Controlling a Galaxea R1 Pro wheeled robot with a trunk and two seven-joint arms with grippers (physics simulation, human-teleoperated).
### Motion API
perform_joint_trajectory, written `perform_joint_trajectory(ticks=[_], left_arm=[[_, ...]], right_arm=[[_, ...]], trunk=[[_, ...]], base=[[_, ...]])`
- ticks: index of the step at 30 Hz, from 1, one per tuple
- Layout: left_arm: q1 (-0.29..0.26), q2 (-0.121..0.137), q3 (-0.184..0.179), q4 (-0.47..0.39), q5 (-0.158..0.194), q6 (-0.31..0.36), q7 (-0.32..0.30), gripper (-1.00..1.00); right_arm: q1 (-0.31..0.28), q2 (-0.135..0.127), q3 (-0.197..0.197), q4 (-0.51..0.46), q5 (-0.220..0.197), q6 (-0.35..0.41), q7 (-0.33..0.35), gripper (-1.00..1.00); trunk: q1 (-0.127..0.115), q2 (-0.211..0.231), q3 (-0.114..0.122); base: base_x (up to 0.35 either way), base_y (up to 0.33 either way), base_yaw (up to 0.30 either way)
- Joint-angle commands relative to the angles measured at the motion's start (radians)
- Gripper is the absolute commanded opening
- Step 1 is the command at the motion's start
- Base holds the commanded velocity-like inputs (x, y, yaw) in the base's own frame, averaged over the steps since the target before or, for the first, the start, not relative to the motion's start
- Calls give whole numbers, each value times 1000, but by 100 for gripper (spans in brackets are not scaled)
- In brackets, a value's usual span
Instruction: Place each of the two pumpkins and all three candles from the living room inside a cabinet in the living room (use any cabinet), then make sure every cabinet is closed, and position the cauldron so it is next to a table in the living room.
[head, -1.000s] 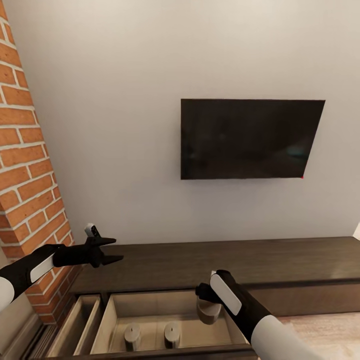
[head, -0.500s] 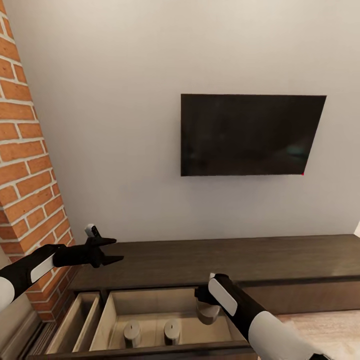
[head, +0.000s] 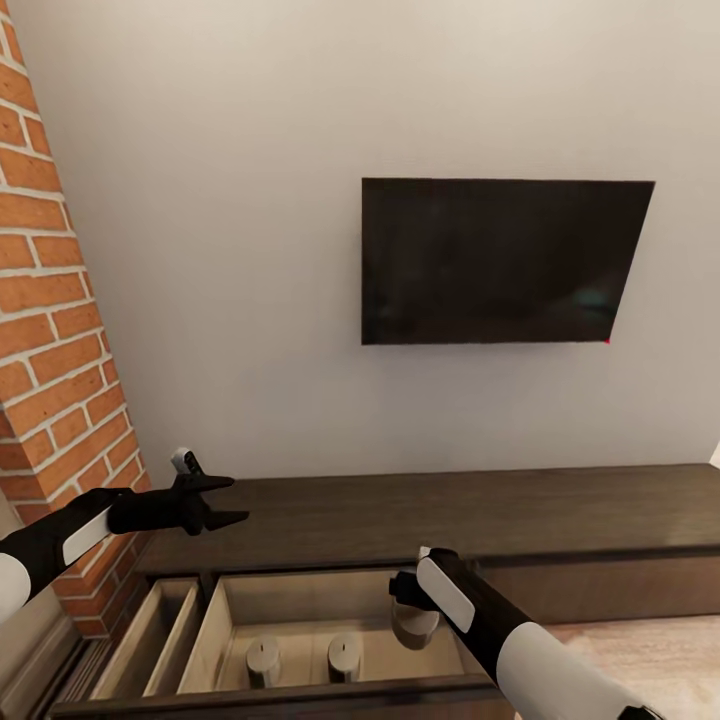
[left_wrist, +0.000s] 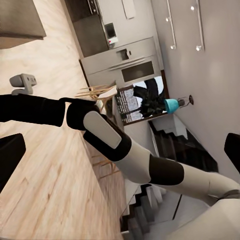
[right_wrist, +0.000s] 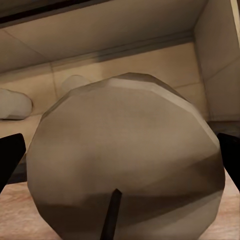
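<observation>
there's a dark flat tv hung on the plain pale wall, an orange brick column running down the left side, and a strip of light wood floor at the bottom right corner

The cabinet is set against the wall with one compartment opened; two candles are stood upright side by side on its pale interior floor

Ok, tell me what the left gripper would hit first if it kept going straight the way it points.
Probably the robot's own right arm. The left gripper points to the robot's right, over the cabinet top, fingers open and empty; depth is unclear, but that arm lies across the way.
</observation>
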Motion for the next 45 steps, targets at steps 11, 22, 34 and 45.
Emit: perform_joint_trajectory(ticks=[11, 22, 34, 45], left_arm=[[-2, 2, -7, -1, 2, 11, -8, 100], [-2, 1, -7, -3, 2, 10, -8, 100], [-2, 1, -7, -4, 2, 11, -8, 100], [-2, 1, -7, -5, 2, 11, -8, 100]], right_arm=[[-1, 40, 5, 41, 60, -47, -6, -100], [-1, 54, 5, 47, 63, -52, -5, -100], [-1, 52, 4, 63, 62, -54, 28, -100], [-1, 52, 3, 112, 62, -76, 91, -100]], trunk=[[42, -78, -36], [84, -155, -70], [130, -239, -108], [161, -295, -133]], base=[[0, 0, 0], [0, 0, 0], [0, 0, 0], [0, 0, 0]])
